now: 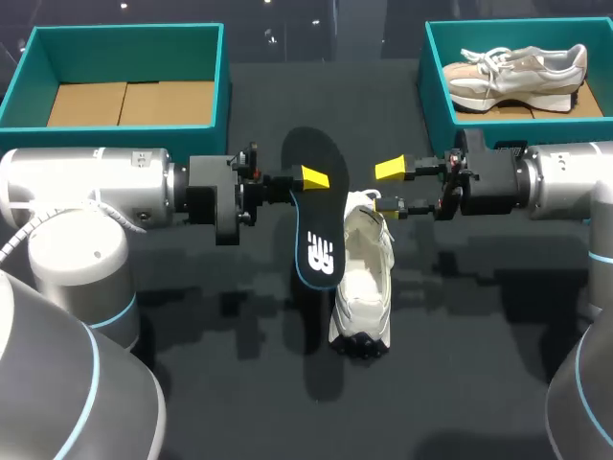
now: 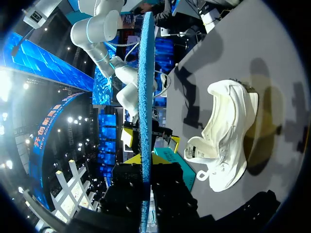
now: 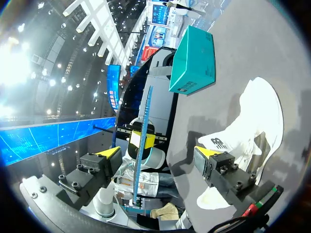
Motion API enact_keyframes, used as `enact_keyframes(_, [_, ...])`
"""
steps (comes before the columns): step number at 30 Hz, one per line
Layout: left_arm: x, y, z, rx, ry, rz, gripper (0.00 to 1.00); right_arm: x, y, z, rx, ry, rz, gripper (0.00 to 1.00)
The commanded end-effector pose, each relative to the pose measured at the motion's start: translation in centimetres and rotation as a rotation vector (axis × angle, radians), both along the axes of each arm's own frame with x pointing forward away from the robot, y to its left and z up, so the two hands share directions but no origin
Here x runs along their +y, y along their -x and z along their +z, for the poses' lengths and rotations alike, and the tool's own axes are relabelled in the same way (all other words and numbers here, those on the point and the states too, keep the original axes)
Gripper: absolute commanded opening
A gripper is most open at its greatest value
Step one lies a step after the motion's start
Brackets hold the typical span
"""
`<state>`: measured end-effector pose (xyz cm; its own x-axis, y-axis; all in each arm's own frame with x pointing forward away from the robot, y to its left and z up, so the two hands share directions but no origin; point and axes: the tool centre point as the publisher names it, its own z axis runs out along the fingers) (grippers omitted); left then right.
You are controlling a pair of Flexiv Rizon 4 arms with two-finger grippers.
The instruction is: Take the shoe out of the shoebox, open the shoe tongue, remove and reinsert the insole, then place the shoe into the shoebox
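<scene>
**Operator:** Report task status.

**Technician:** Shoe removal is complete. The white shoe [image 1: 364, 278] lies on the table [image 1: 479, 383] at centre frame. Insole removal is complete. The left tool [image 1: 308, 182] is clamped on the black insole [image 1: 321, 240], held just left of the shoe.

**Operator:** Right tool?

**Technician:** The right tool [image 1: 391, 190] stands wide and holds nothing, near the shoe's upper end. My judgement of what remains: reinsert the insole, then return the shoe to the empty shoebox [image 1: 29, 86] at upper left.

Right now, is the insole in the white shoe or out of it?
Out. The left claw is shut on the black insole, holding it beside the white shoe, not inside it.
</scene>
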<state>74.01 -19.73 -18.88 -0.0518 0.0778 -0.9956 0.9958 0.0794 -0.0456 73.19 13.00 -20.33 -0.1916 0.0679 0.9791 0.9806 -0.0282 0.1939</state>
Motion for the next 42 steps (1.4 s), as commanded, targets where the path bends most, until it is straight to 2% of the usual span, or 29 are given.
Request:
enact_keyframes(1, [1.5, 0.6, 0.0, -0.004, 0.007, 0.002, 0.0, -0.8, 0.7, 0.6, 0.001, 0.014, -0.008, 1.0])
enact_keyframes(9, [1.5, 0.6, 0.0, -0.004, 0.007, 0.002, 0.0, -0.8, 0.7, 0.6, 0.001, 0.014, -0.008, 1.0])
enact_keyframes(15, [0.4, 2.9, 0.6, 0.019, -0.024, -0.037, 0.0, -3.8, 1.7, 0.4, -0.279, 0.22, 0.123, 1.0])
enact_keyframes(19, [0.1, 4.5, 0.9, 0.053, -0.034, -0.055, 0.0, -6.0, 2.7, -0.1, -0.455, 0.298, 0.196, 1.0])
enact_keyframes(25, [-1.2, 7.1, 0.8, 0.129, -0.04, -0.069, 0.0, -9.0, 3.5, -2.0, -0.619, 0.345, 0.281, 1.0])
enact_keyframes(32, [-2.9, 9.9, 0.2, 0.21, -0.058, -0.085, 0.0, -10.0, 4.3, -3.6, -0.701, 0.458, 0.327, 1.0])
enact_keyframes(37, [-4.0, 11.6, -0.1, 0.293, -0.045, -0.106, 0.0, -11.2, 5.2, -5.0, -0.72, 0.461, 0.343, 1.0])
enact_keyframes(42, [-4.2, 11.9, -0.1, 0.293, -0.047, -0.105, 0.0, -11.2, 5.2, -5.0, -0.72, 0.461, 0.343, 1.0])
